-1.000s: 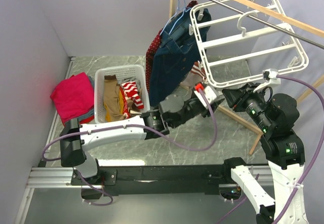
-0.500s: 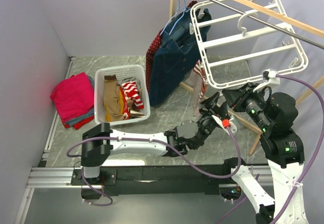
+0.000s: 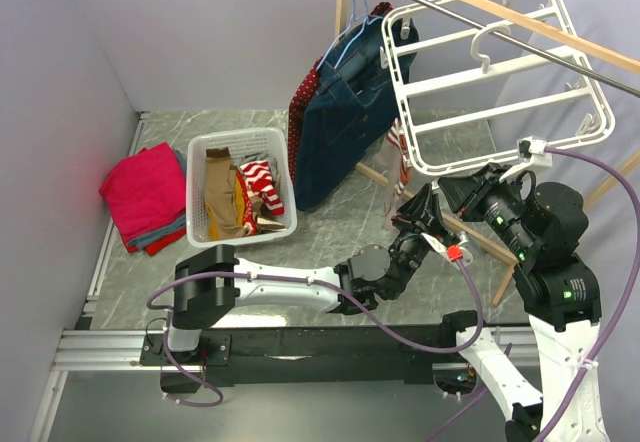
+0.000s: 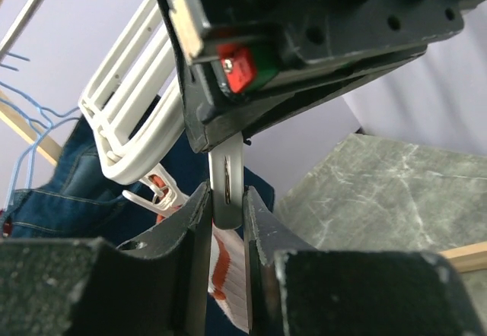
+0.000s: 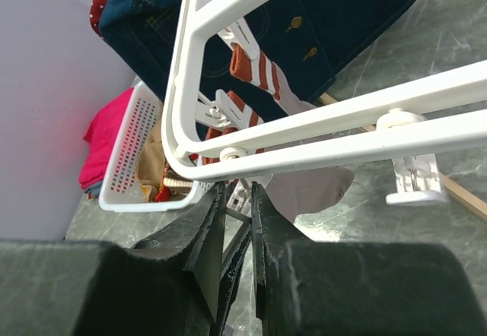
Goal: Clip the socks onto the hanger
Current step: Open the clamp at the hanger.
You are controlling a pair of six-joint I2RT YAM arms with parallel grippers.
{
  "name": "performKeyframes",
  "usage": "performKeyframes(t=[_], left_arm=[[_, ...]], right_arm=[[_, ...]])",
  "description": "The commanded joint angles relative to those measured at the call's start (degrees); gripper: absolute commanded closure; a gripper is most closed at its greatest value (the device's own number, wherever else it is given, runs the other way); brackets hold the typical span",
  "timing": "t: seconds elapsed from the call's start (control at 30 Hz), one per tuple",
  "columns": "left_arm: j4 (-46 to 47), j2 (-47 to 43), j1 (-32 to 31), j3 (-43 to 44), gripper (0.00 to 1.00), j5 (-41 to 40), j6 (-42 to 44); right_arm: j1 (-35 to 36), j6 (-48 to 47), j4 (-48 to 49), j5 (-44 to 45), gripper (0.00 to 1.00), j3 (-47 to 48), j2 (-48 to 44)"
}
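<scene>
Left jaws pinch a hanger clip [image 4: 227, 188]; right jaws nearly closed, hold unclear; nine-o'clock basket [image 3: 243, 138] holds clothes [image 3: 255, 182].

We can read no text, label, brand, number or sign in any of the three views. The small red and green block [image 4: 242, 70] set in the black angular housing [image 4: 342, 17] at the upper middle of the left wrist view shows no lettering that we can make out. The small green light [image 3: 566, 295] on the black arm joint [image 3: 588, 280] at the lower right of the top view is too small for us to tell any marking beside it.
</scene>
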Motion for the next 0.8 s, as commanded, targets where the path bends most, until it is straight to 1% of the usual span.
performKeyframes(t=[0.0,0.03,0.1,0.13,0.2,0.23,0.33,0.43,0.5,0.6,0.77], left_arm=[[-4.91,-4.46,-0.36,-1.52,0.95,2.08,-7.67],[-6.75,-5.59,-0.36,-1.88,0.96,2.62,-8.91],[-8.25,-6.66,-0.19,-2.41,0.96,3.50,-12.50],[-8.96,-7.79,-0.01,-2.58,0.96,3.85,-13.74],[-11.77,-9.03,0.43,-2.94,0.95,4.82,-17.60],[-12.56,-10.34,0.60,-3.02,0.95,5.78,-18.84],[-16.33,-12.80,1.30,-3.38,0.93,8.23,-23.85],[-20.91,-15.09,2.36,-3.38,0.91,11.23,-29.91],[-24.15,-16.06,3.59,-3.38,0.89,14.74,-34.47],[-25.92,-17.55,5.52,-3.55,0.87,18.87,-39.48],[-27.77,-18.44,6.84,-3.29,0.84,21.34,-42.58]], right_arm=[[-0.03,-0.35,2.01,-1.80,0.77,3.08,0.02],[-0.03,-0.70,1.83,-1.62,0.69,3.69,0.02],[-0.03,-1.05,1.56,-1.44,0.61,4.13,0.11],[-0.12,-1.22,1.56,-1.36,0.55,4.74,0.20],[-0.03,-1.58,1.56,-2.05,0.50,5.19,0.38],[-0.03,-2.10,1.74,-2.58,0.46,5.36,0.46],[-0.03,-2.37,2.88,-5.04,0.39,5.02,0.38],[-0.03,-2.28,4.28,-7.59,0.36,4.14,0.38],[-0.12,-2.28,5.51,-9.34,0.35,3.70,0.38],[-0.12,-2.10,7.36,-10.05,0.35,2.64,-0.15],[-0.12,-1.58,11.05,-11.64,0.35,-0.26,-0.94]])
